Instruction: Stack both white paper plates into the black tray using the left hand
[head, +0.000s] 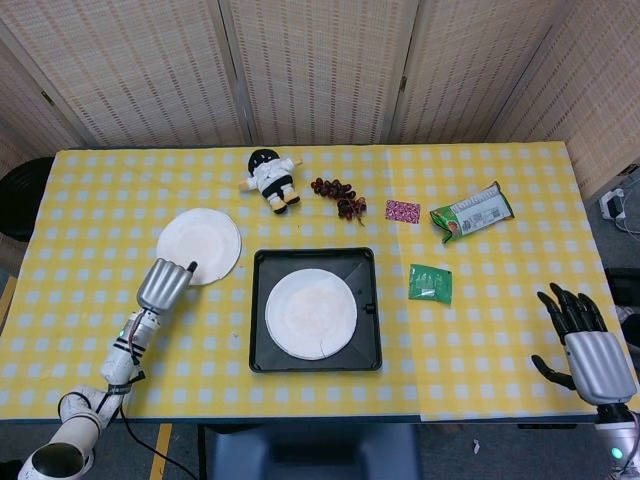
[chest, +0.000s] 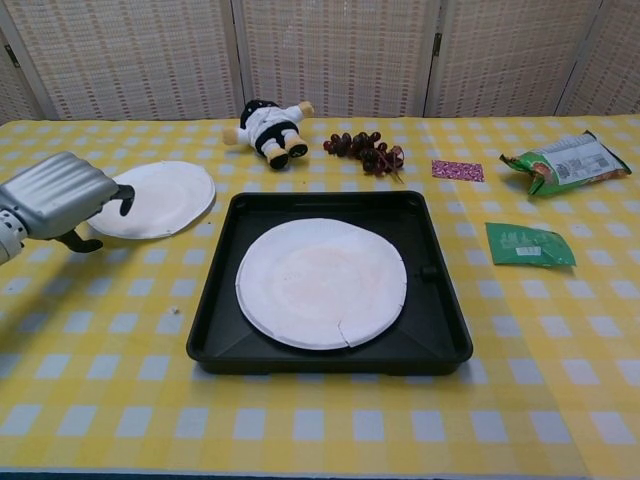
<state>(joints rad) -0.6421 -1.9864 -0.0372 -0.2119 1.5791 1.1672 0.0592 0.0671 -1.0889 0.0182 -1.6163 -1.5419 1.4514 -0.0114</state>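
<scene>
One plate (chest: 322, 282) lies in tray (chest: 215, 320); second plate (chest: 160, 197) on table (chest: 300, 420), left hand (chest: 55, 195) at its near edge, fingers curled, grip unclear. Right hand (head: 590, 345) spread, far off.

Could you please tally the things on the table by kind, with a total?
White paper plates: 2, plate in the tray, plate on the cloth
Black tray: 1
Snack packets: 3, large green, small green, pink
Doll: 1
Grapes: 1
Total: 8
</scene>
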